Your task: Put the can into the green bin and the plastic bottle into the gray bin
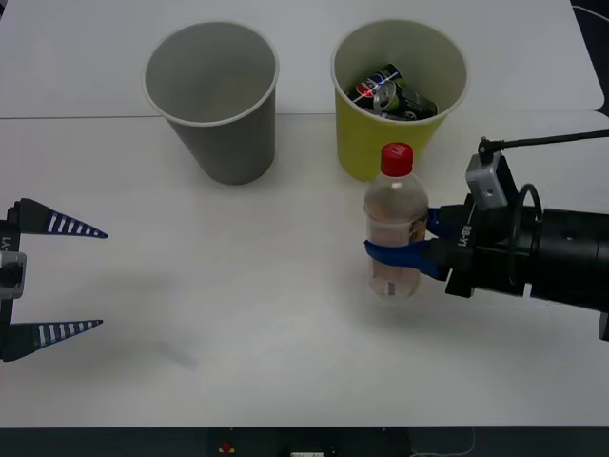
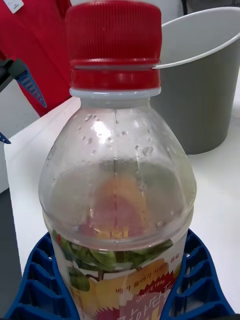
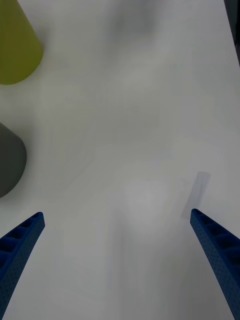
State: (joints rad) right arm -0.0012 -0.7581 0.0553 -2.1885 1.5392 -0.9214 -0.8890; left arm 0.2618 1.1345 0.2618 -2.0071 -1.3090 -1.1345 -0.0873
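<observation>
The plastic bottle (image 1: 395, 214) is held upright in the air, right of the table's middle, with a red cap, pale contents and a yellow label. My right gripper (image 1: 392, 249) reaches in from the right and is shut on the bottle's lower half. In the right wrist view the bottle (image 2: 117, 165) rises between the blue fingers (image 2: 40, 285). Behind it stands the green bin (image 1: 357, 138) with dark cans (image 1: 385, 90) lying inside. The gray bin (image 1: 224, 143) stands to its left, and the right wrist view shows it beyond the bottle (image 2: 205, 100). My left gripper (image 1: 100, 279) waits open at the table's left edge.
The left wrist view has bare white table between the open fingers (image 3: 22, 240), with the green bin (image 3: 15, 50) and gray bin (image 3: 7, 160) at one side. A seam (image 1: 76, 117) crosses the table behind the bins. The table's front edge (image 1: 143, 427) is near.
</observation>
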